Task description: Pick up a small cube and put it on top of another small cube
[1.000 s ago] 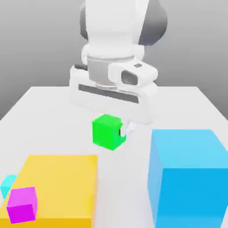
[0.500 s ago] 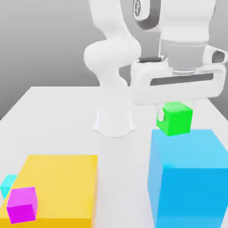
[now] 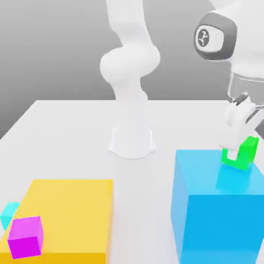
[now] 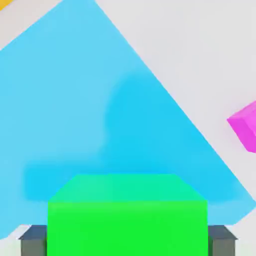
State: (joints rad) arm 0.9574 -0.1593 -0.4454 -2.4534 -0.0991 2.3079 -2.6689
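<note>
While the hand (image 3: 238, 154) hung over the blue block (image 3: 219, 206) at the exterior view's right, its fingers (image 4: 33, 240) stood beside the green cube (image 3: 241, 153) on either side; whether they still pressed it could not be told. The green cube sat on or just above the block's top, near its two o'clock corner. On the counter (image 3: 77, 124), at about eight o'clock from the block, lay a yellow slab (image 3: 67, 211). The magenta cube (image 3: 26, 237) sat at the slab's seven o'clock corner, the cyan cube (image 3: 8, 214) just beside it.
</note>
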